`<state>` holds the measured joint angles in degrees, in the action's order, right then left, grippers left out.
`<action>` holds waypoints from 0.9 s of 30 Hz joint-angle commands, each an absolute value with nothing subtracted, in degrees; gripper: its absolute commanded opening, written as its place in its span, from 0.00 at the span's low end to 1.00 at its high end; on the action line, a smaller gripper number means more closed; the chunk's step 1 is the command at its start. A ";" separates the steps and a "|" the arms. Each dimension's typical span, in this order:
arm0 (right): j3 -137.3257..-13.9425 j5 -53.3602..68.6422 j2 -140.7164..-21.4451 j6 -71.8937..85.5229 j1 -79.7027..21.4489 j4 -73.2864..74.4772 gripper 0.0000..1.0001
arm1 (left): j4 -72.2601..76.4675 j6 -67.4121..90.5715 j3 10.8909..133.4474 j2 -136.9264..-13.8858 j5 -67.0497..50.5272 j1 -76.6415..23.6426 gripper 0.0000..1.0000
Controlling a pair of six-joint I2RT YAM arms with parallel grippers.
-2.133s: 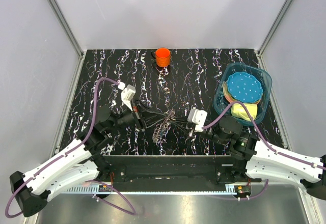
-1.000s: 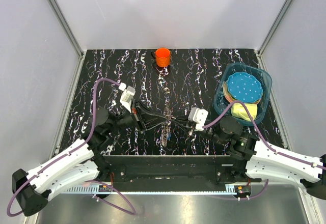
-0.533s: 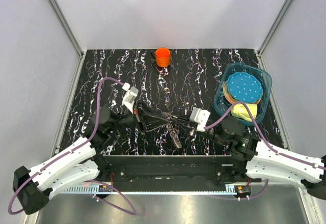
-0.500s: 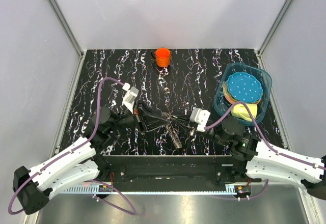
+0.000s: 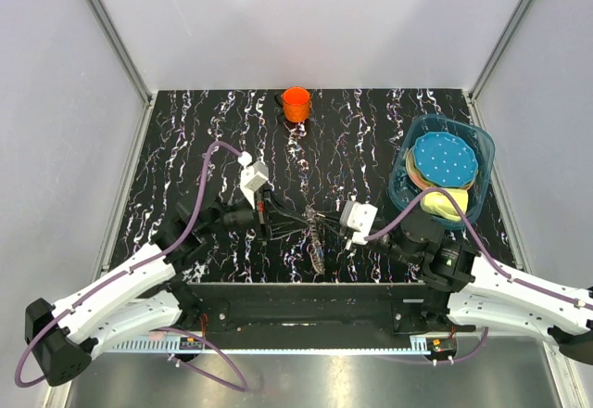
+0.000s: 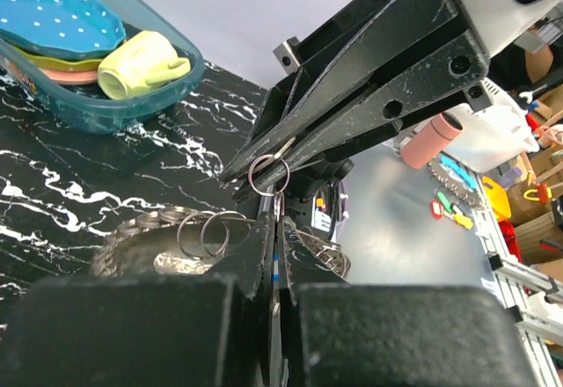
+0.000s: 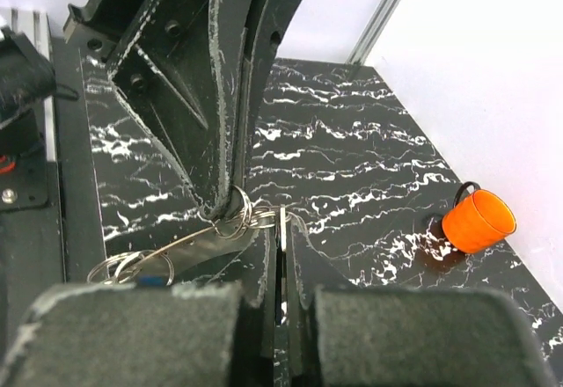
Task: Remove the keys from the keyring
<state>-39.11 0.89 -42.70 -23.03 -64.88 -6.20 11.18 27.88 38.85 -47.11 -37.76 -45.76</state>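
Observation:
The keys [image 5: 317, 251] hang as a grey bunch between my two grippers near the table's front middle. My left gripper [image 5: 298, 219] and right gripper [image 5: 321, 220] meet tip to tip above them. In the left wrist view my left gripper [image 6: 275, 222] is shut on a thin flat metal piece with blue marks, and keys with small rings [image 6: 201, 231] fan beside it. The right fingers [image 6: 352, 97] pinch a small ring [image 6: 268, 174]. In the right wrist view my right gripper [image 7: 281, 229] is shut on that ring edge-on, and the left fingers [image 7: 224, 97] pinch linked rings [image 7: 234, 217]. The main keyring loop cannot be made out.
An orange cup [image 5: 296, 104] stands at the back middle. A teal bin [image 5: 405, 164] at the right holds a blue dotted disc [image 5: 443, 159] and a yellow mug [image 5: 437, 201]. The table's front edge lies just below the keys.
My left arm has moved right, toward the right gripper. The key bunch has swung from a spread shape left of centre to hanging lower, under the two fingertips.

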 commanded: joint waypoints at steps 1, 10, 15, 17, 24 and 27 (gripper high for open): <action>-43.85 2.72 -43.50 -28.02 -64.86 -1.35 0.00 | 10.18 23.29 40.18 -48.51 -40.95 -45.88 0.00; -49.13 -2.54 -44.12 -31.28 -64.86 9.40 0.14 | 25.47 29.78 34.20 -54.30 -44.73 -45.88 0.00; -50.54 -3.43 -44.65 -33.57 -64.86 14.23 0.15 | 30.31 31.81 33.84 -58.27 -46.05 -45.88 0.00; -50.71 -2.99 -45.61 -33.75 -64.86 14.24 0.16 | 33.20 33.39 33.84 -59.93 -47.10 -45.97 0.00; -57.21 -6.05 -51.59 -35.77 -64.86 19.41 0.31 | 37.96 35.33 32.08 -60.47 -46.76 -45.97 0.00; -58.27 -7.90 -52.82 -36.30 -64.86 19.60 0.38 | 40.51 36.90 31.29 -60.64 -45.62 -45.97 0.00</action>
<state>-53.89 -4.08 -51.94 -34.52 -64.86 22.46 31.55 34.57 32.21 -60.88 -44.80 -45.56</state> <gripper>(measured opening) 0.359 0.005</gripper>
